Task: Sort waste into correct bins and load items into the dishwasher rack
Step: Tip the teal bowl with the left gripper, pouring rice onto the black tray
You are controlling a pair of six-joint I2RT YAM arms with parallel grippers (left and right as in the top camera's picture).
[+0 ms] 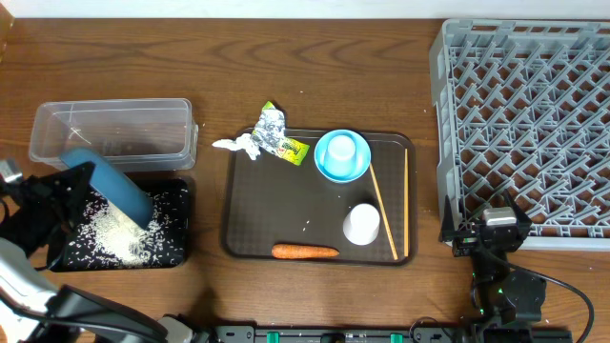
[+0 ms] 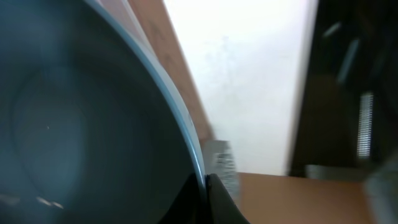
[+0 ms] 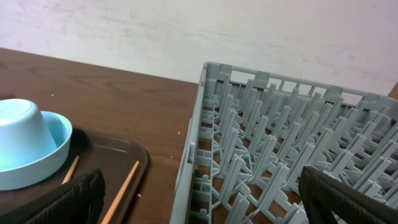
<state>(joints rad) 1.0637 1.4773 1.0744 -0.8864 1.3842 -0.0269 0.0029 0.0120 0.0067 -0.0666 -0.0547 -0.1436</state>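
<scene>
Tipping steeply on its edge over the shallow black tray [image 1: 181, 250], the large dark blue bowl [image 1: 110, 191] hangs at the near left of the bench [image 1: 286, 57], its mouth turned down and to the left. The left jaws are clamped together on its rim; in the left wrist view the rim runs right down into them, and the bowl's inside fills most of that view. The left arm [image 1: 38, 205] reaches in from the left edge, its wrist rolled to hold the bowl at that slant. Under the bowl's low lip a heap of white rice [image 1: 114, 233] lies in the black tray, with loose grains scattered around it.

Just beyond the black tray stands the clear tub [image 1: 57, 129]. In the middle of the bench a dark brown serving tray [image 1: 257, 210] carries the pale blue cup [image 1: 343, 150], upside down in the small pale blue bowl [image 1: 329, 171], the whitish-pink cup [image 1: 362, 225], the two chopsticks [image 1: 384, 211] along its right side and the carrot [image 1: 305, 252] at its near edge. At its far left corner lie the crumpled foil [image 1: 272, 124], the yellow-green wrapper [image 1: 291, 148] and the white paper [image 1: 236, 145].

On the right stands the grey dishwasher rack [image 1: 440, 124]. The right arm [image 1: 496, 238] sits low by its near left corner, its jaws wide apart with nothing between them.
</scene>
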